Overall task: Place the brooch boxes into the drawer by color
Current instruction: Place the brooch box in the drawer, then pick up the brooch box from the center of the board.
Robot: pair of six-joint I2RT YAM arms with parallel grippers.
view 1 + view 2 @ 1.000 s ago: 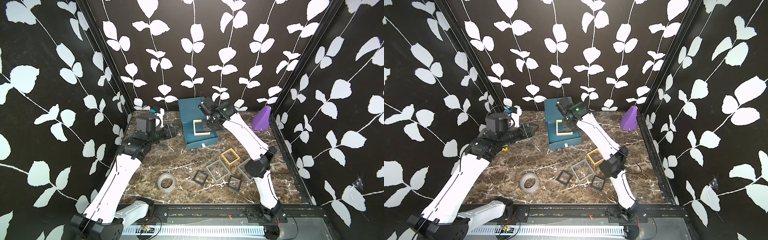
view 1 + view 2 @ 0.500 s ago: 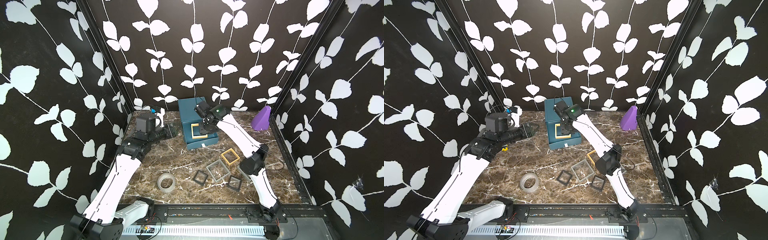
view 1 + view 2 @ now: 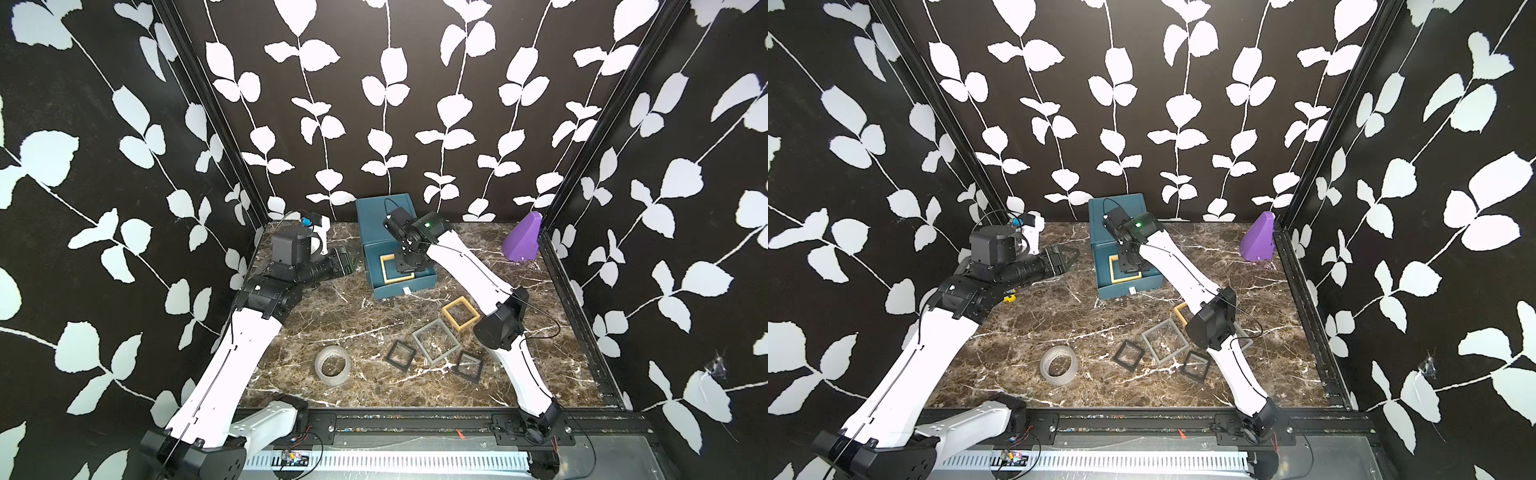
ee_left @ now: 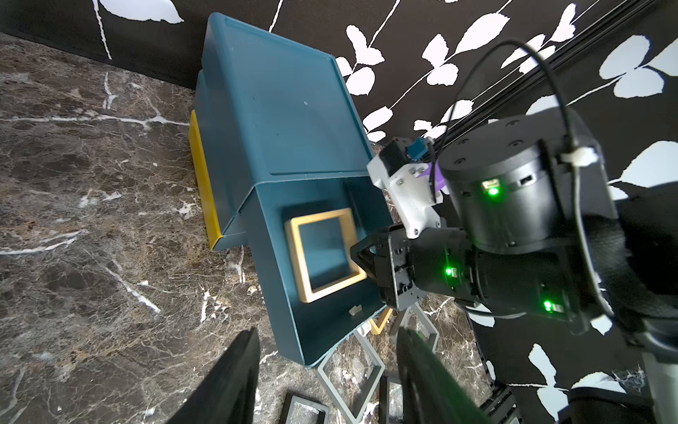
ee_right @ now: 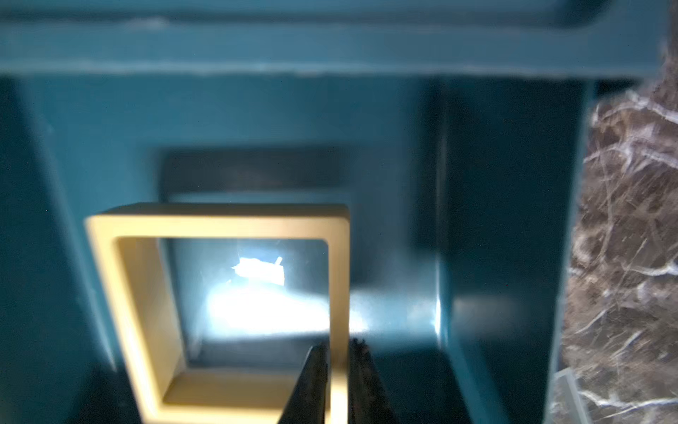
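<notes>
The teal drawer chest (image 3: 384,212) (image 3: 1117,208) stands at the back with its top drawer (image 4: 293,319) pulled out. One yellow brooch box (image 3: 385,269) (image 4: 293,257) (image 5: 124,293) lies inside it. My right gripper (image 3: 408,269) (image 5: 339,347) reaches into the drawer, and its fingers straddle that box's rim, parted slightly wider than it. On the table lie another yellow box (image 3: 459,313), two grey boxes (image 3: 436,341) (image 3: 1165,340) and two black boxes (image 3: 401,354) (image 3: 469,366). My left gripper (image 3: 351,259) (image 4: 326,332) hovers left of the chest, open and empty.
A clear tape roll (image 3: 332,365) sits at the front left of the marble table. A purple wedge (image 3: 521,241) stands in the back right corner. My right forearm (image 3: 469,270) crosses above the loose boxes, hiding part of them.
My right gripper carried the yellow box a little left and lower into the open drawer, and its fingers have just parted from the rim. The left arm has not moved.
</notes>
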